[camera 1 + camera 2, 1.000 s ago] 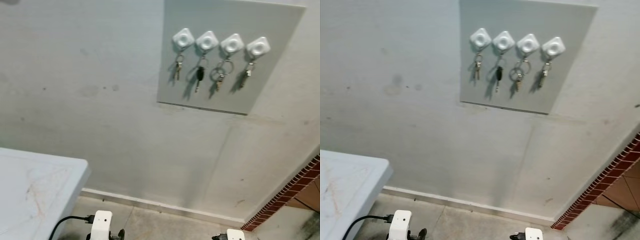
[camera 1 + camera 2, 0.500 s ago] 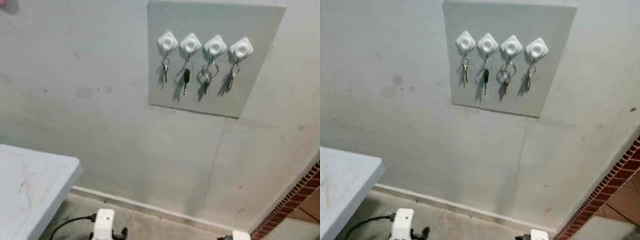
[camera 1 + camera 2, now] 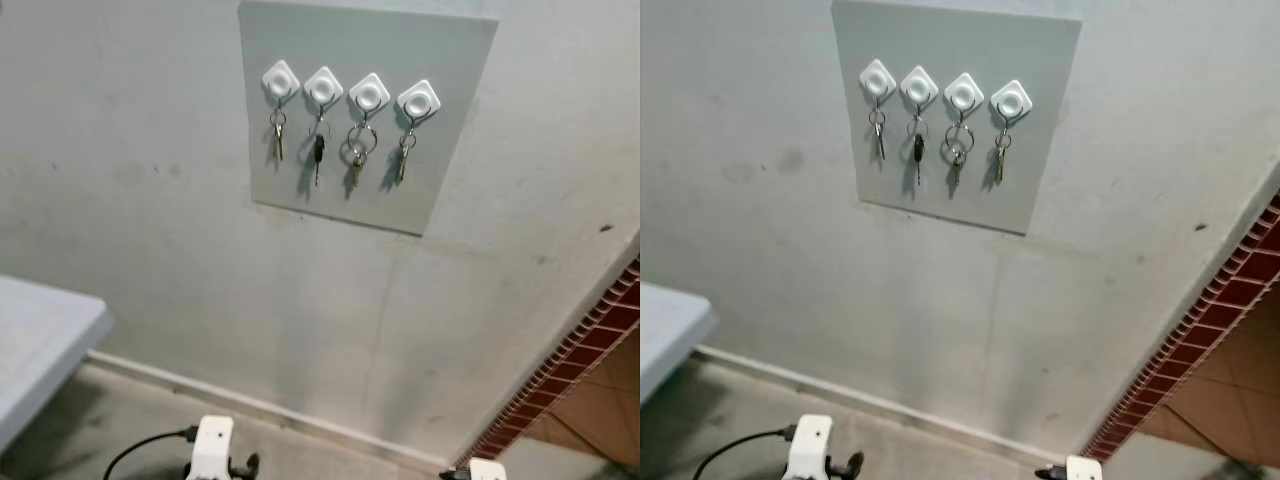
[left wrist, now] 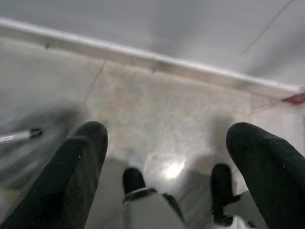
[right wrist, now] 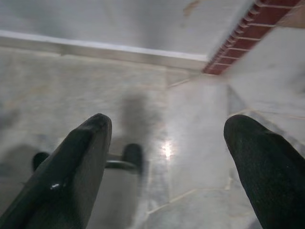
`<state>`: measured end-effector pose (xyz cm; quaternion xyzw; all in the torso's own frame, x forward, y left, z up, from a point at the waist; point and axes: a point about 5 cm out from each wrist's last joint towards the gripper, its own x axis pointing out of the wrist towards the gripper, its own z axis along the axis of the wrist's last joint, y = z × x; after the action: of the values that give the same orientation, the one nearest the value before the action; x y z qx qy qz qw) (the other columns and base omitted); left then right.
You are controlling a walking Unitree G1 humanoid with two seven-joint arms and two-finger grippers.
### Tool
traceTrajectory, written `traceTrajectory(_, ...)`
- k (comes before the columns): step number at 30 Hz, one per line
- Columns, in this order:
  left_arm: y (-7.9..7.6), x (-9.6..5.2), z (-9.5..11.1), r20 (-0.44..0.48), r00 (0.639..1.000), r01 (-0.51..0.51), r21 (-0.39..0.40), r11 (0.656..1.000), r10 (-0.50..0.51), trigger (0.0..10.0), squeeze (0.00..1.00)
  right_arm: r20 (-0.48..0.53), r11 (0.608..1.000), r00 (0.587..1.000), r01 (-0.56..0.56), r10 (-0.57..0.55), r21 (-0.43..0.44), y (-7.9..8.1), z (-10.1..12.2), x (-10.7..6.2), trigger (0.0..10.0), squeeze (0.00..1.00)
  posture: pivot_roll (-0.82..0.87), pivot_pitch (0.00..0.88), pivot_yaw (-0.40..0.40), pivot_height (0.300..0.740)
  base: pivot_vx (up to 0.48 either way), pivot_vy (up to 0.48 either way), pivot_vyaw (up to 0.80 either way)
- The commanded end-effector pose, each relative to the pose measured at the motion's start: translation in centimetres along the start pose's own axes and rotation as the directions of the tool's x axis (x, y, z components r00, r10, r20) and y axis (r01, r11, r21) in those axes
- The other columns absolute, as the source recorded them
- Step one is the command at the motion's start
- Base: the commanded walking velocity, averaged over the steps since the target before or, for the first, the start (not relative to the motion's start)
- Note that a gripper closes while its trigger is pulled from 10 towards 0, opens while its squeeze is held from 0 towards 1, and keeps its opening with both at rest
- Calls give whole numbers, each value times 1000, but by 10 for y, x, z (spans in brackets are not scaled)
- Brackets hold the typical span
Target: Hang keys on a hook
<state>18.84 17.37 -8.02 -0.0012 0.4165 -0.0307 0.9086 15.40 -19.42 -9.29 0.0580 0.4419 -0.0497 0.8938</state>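
Nearest the robot, both arms hang low over the floor (image 4: 157,129). The left gripper (image 4: 167,181) has its two black fingers spread wide with nothing between them, pointing down at pale floor tiles and the skirting strip (image 4: 143,55) at the foot of the wall. The right gripper (image 5: 167,176) is likewise spread and empty above the tiles, with a brick edging (image 5: 238,45) off to one side.

A little farther out on the robot's left, the corner of a pale desk (image 3: 40,340) juts in; a black cable (image 3: 145,445) curls near the left wrist.

Beyond that stands the grey wall (image 3: 150,230), and high on it a grey panel (image 3: 440,190) carrying four white diamond-shaped hooks (image 3: 369,96) in a row. Every hook is occupied: a small key set (image 3: 277,132) on the leftmost, a black-headed key (image 3: 318,152) next, a bunch on large rings (image 3: 357,150) third, and another key set (image 3: 403,155) on the rightmost.

By the look of it, the hanging is done: all keys are on the panel and neither gripper carries anything, so little appears left beyond standing clear.

Open floor lies ahead to the skirting. The desk corner bounds the left; the sloping brick edging (image 3: 560,370) frames an open doorway on the right.
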Motion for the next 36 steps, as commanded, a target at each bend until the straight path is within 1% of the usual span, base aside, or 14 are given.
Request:
traceTrajectory(1, -2, 1, 4, 8, 1000, 5, 8, 1000, -5, 10000, 0, -1, 1000, 1000, 3, -3, 4, -1, 1, 0, 10000, 0, -1, 0, -24, 740, 0, -304, 0)
traceTrajectory(12, -2, 1, 2, 1, 1000, 4, 11, 1000, -4, 10000, 0, -14, 1000, 1000, 7, -7, 15, -2, -1, 0, 10000, 0, 0, 0, -26, 740, 0, -299, 0)
traceTrajectory(30, -2, 2, 5, 8, 1000, 3, 15, 1000, -3, 10000, 0, -19, 1000, 1000, 14, -14, 22, -5, -2, -1, 10000, 0, -5, 0, -24, 740, 0, -297, -712)
traceTrajectory(32, -1, 2, 6, 9, 1000, -2, 3, 1000, 1, 10000, 0, -15, 1000, 1000, 21, -20, 18, -5, -2, -1, 10000, 0, -5, 0, -24, 740, 0, 0, -406)
traceTrajectory(36, -1, 2, 6, 8, 1000, -3, 18, 1000, 3, 10000, 0, -18, 1000, 1000, 25, -25, 8, -6, -2, -1, 10000, 0, -6, 0, -24, 740, 0, 0, 0)
